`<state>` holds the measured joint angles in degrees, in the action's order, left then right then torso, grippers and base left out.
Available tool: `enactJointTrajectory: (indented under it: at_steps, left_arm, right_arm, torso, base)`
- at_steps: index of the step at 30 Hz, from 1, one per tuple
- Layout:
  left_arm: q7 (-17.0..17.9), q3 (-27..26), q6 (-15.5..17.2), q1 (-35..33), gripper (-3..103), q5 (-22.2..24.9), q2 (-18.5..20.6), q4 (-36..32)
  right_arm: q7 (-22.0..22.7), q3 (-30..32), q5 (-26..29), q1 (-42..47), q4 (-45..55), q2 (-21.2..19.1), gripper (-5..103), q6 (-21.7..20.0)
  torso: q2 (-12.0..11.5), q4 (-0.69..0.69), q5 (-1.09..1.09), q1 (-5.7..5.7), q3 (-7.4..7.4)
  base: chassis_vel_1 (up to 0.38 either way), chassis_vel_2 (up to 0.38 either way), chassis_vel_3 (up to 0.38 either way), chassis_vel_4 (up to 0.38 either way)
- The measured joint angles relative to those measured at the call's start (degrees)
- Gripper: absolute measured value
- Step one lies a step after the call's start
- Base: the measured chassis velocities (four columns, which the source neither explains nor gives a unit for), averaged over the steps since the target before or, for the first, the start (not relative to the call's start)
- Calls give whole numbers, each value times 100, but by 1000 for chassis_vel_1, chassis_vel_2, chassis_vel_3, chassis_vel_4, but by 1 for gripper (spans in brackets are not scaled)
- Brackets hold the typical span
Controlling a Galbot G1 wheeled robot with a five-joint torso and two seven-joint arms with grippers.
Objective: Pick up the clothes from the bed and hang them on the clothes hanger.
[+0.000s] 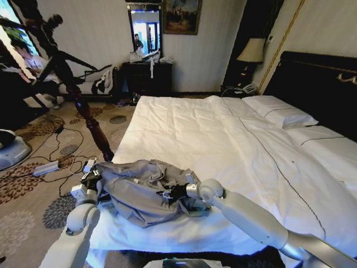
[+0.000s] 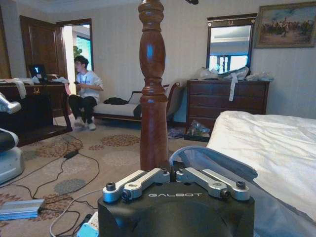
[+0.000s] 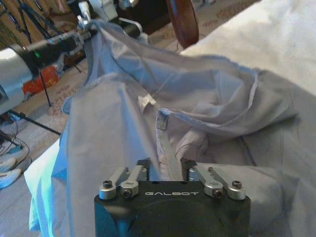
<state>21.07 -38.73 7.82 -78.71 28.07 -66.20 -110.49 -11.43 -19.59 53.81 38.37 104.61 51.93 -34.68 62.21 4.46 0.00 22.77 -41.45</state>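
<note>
Shirt (image 1: 139,190) lies bunched at the bed's (image 1: 223,145) near-left corner. Left gripper (image 1: 92,180) pinches its edge at the bed's left side; right gripper (image 1: 170,193) is closing on a fold mid-shirt. Hanger (image 1: 78,100) stands beside that corner.

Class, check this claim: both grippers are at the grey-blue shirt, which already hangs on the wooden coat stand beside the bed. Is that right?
Not quite. The grey-blue shirt is not hanging: the head view shows it lying crumpled on the near corner of the bed. The rest holds: the left gripper and right gripper are both at it, and the coat stand is beside the bed.
</note>
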Motion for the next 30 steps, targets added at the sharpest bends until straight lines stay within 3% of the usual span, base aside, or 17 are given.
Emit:
enactJointTrajectory:
  at_steps: [2, 6, 10, 13, 16, 20, 25, 30]
  left_arm:
    - [1, 3, 1, 5, 0, 0, -3, 9]
    - [3, 6, 1, 17, 0, 0, -9, 27]
    - [6, 7, 1, 17, 0, 2, -4, 23]
    - [9, 7, 1, 14, 0, 10, 11, 3]
    - [10, 0, -14, 13, 0, 60, 37, -27]
    - [-25, -22, -183, 50, 0, 205, 46, -51]
    - [-98, -49, -387, 113, 0, 421, 46, -100]
    - [-310, -76, -664, 325, 0, 952, 196, -284]
  right_arm:
    - [-16, 13, -34, 2, 5, -7, 28, 52]
    - [-63, 66, -106, 27, 41, -28, 7, 293]
    - [-65, 125, -174, 56, 71, -33, 1, 572]
    - [-53, 213, -191, 87, 133, -55, 0, 798]
    - [-36, 468, -192, 176, 242, -82, 0, 1454]
    - [23, 921, -196, 343, 413, -179, 0, 1896]
    - [74, 1457, -344, 657, 609, -356, 0, 2182]
    - [172, 2097, -433, 781, 842, -570, 0, 2411]
  torso:
    - [0, 0, 0, 0, 0]
    - [0, 0, 0, 0, 0]
    - [0, 0, 0, 0, 0]
    - [0, 0, 0, 0, 0]
    - [0, -1, 0, 0, 0]
    - [0, -1, 0, 0, 0]
    - [0, 1, 1, 0, 0]
    - [0, 0, 0, 0, 0]
  base:
    - [0, 0, 0, 0]
    - [0, 0, 0, 0]
    - [0, 0, 0, 0]
    - [0, 0, 0, 0]
    - [0, 0, 0, 0]
    - [0, 0, 0, 0]
    - [0, 0, 0, 0]
    - [0, 0, 0, 0]
